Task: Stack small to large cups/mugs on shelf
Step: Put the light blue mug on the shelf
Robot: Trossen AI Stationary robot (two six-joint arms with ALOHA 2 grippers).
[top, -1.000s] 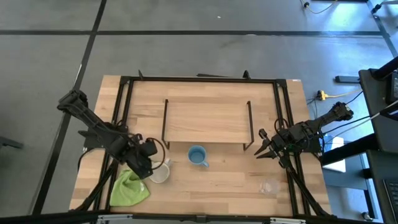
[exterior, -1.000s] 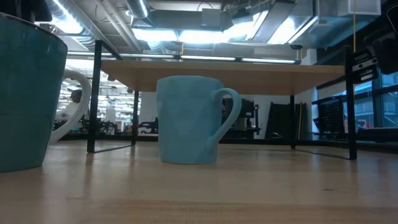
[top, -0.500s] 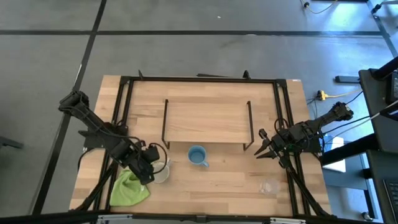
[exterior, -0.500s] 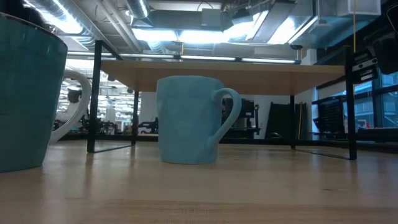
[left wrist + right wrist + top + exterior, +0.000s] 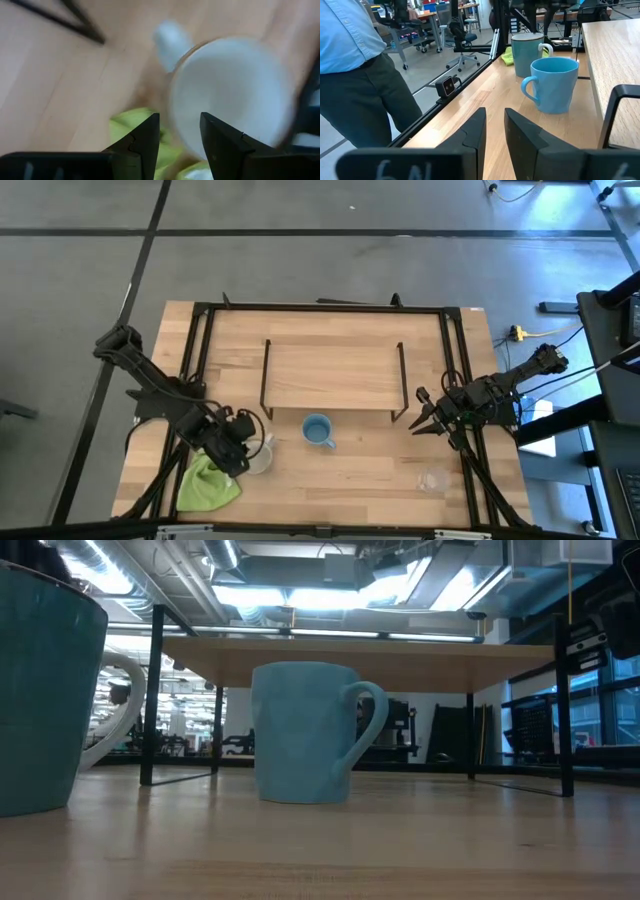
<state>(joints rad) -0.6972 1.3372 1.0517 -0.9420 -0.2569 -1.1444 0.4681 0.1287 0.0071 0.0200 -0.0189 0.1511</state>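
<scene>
High view, going from the left: the left gripper [image 5: 243, 450] is hanging over the near-left part of the table [image 5: 350, 475], right above the teal mug. In the left wrist view its two fingers [image 5: 141, 141] are standing apart, released, with the rim of that mug showing in the gap between them and nothing grasped. The green cloth [image 5: 207, 480] is lying just left of the mug, touching its base, near the table's near edge.

Toward the middle, the light-blue mug [image 5: 318, 431] is standing upright on the tabletop just in front of the shelf [image 5: 332, 376], its handle pointing to the right in the low view. The shelf is sitting at the table's centre, farther back, with its board bare.

On the right, the small clear glass cup [image 5: 434, 479] is standing near the near-right corner, well apart from both mugs. The right gripper [image 5: 419, 426] is waiting beside the shelf's right end, its fingers parted slightly and holding nothing. In the right wrist view a person [image 5: 355, 65] in a light-blue shirt is standing beyond the table's near edge.
</scene>
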